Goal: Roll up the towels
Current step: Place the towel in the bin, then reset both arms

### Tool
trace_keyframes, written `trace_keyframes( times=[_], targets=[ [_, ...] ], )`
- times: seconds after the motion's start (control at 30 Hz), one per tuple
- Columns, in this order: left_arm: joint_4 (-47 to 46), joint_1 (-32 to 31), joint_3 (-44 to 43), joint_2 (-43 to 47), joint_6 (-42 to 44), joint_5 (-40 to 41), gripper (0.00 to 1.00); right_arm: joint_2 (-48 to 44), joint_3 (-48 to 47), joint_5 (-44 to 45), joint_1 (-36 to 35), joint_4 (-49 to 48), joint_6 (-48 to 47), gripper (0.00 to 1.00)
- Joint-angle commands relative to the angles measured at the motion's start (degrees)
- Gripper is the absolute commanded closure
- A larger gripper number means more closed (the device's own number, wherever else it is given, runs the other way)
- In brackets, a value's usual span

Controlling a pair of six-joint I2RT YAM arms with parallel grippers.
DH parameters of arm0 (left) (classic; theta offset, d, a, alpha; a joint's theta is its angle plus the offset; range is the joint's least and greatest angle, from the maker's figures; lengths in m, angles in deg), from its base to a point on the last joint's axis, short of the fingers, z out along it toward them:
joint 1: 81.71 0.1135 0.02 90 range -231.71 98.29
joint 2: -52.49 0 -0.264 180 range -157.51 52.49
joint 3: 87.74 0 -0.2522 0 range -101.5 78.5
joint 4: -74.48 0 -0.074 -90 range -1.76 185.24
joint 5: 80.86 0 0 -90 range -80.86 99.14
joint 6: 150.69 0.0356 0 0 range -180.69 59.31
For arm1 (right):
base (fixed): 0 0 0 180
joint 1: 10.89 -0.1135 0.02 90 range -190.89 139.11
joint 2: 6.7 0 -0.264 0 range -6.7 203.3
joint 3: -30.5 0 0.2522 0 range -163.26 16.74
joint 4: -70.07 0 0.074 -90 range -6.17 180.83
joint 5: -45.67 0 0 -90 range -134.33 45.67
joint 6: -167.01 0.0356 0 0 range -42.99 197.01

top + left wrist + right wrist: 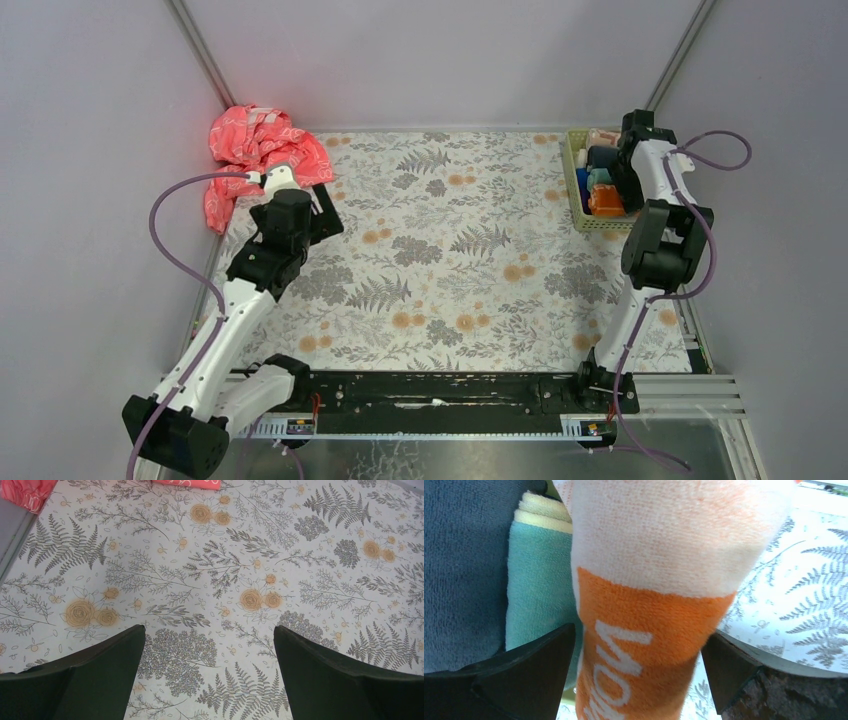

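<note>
A rolled towel (pixel 649 630), bright orange below and pale peach above with white lettering, stands between the spread fingers of my right gripper (pixel 636 645), which is open over the basket (pixel 572 170) at the back right. In the top view this towel (pixel 605 203) sits at the basket's near end. Beside it lies a rolled mint-teal towel (pixel 536 580). My left gripper (pixel 210 645) is open above the flowered tablecloth with nothing between its fingers, at the back left in the top view (pixel 325 212).
A crumpled coral-pink patterned cloth (pixel 255 145) lies at the back left corner, just beyond the left gripper; its edge shows in the left wrist view (pixel 25 492). The basket also holds a dark blue roll (pixel 464 570) and a cream one (pixel 541 507). Grey walls enclose the table.
</note>
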Motion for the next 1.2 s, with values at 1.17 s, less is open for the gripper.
trace_keyframes(
  times=[1.17],
  targets=[
    [-0.88, 0.42, 4.87, 25.89, -3.18, -3.86, 0.0, -101.96, 66.91, -4.58, -14.03, -43.97, -54.36, 0.01]
  ],
)
